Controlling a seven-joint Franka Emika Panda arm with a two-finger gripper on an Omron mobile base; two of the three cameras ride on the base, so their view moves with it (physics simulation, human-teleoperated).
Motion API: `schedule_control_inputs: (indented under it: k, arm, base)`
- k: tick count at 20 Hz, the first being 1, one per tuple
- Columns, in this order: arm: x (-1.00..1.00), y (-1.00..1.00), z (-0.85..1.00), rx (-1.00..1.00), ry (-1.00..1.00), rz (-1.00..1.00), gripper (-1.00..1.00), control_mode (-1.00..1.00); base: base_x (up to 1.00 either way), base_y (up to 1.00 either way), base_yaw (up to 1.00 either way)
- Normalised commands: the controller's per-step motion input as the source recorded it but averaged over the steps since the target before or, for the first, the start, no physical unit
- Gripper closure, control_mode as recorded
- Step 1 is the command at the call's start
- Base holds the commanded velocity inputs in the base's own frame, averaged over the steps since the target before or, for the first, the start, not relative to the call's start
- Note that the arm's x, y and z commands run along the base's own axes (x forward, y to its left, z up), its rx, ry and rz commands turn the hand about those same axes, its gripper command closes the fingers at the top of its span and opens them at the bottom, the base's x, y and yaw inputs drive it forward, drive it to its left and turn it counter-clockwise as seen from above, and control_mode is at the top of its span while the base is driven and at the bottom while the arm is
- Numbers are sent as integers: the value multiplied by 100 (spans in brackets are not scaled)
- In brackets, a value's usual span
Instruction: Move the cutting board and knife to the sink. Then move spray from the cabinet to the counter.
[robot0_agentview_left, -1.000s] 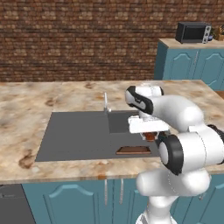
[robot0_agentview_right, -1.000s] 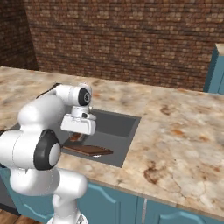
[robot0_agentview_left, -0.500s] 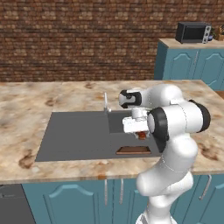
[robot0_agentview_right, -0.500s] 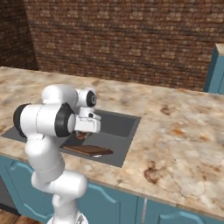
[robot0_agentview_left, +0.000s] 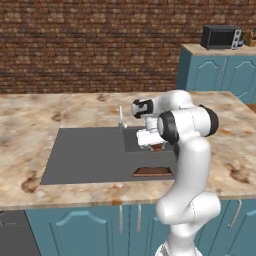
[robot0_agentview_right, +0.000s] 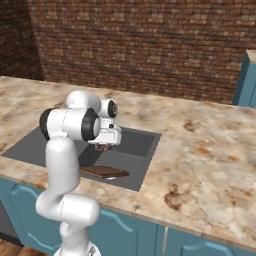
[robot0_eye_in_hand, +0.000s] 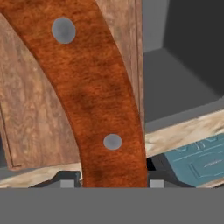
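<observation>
Over the sink (robot0_agentview_left: 90, 155), near its right end, the gripper (robot0_agentview_left: 151, 141) hangs with the knife (robot0_eye_in_hand: 94, 100) pinched between its fingers. In the hand view the reddish-brown handle with its two grey rivets runs up from between the two dark tips, so the jaws stand partly closed on that handle. I cannot make out the blade.

Compared with a second ago, the arm has folded itself differently. The elbow, which lay low and out toward the near counter edge, has swung up and in, so the big dark joint now stands above the hand. The hand itself has moved noticeably farther back; it was above the right part of the basin then and it is there now. The grip looks unchanged across that second.

The cutting board (robot0_agentview_right: 102, 171) already lies down in the basin, against the near wall at the right end, just below and nearer than the hand. So the first item appears delivered, and the knife seems to be in the last stretch of its carry: what remains, I would judge, is to lower it and let go, either onto the board or beside it.

Around the basin runs the mottled tan counter (robot0_agentview_right: 200, 165). Teal cabinets (robot0_agentview_left: 215, 70) stand at the far right under a microwave (robot0_agentview_left: 219, 37).
</observation>
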Motion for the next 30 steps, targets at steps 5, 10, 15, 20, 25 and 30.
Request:
schedule_control_inputs:
  k: [5,10,15,20,25,30]
  arm:
    - [34,-10,-41,0,6,0,100,-100]
    - [7,-1,-60,0,2,0,100,-100]
    - [1,0,-70,0,5,0,100,-100]
    - [0,0,-59,0,6,0,100,-100]
    - [0,0,-29,0,4,0,100,-100]
    - [0,0,-1,0,1,0,-100,-100]
  base:
    - [0,0,0]
    - [0,0,0]
    - [0,0,0]
    - [0,0,0]
    - [0,0,0]
    - [0,0,0]
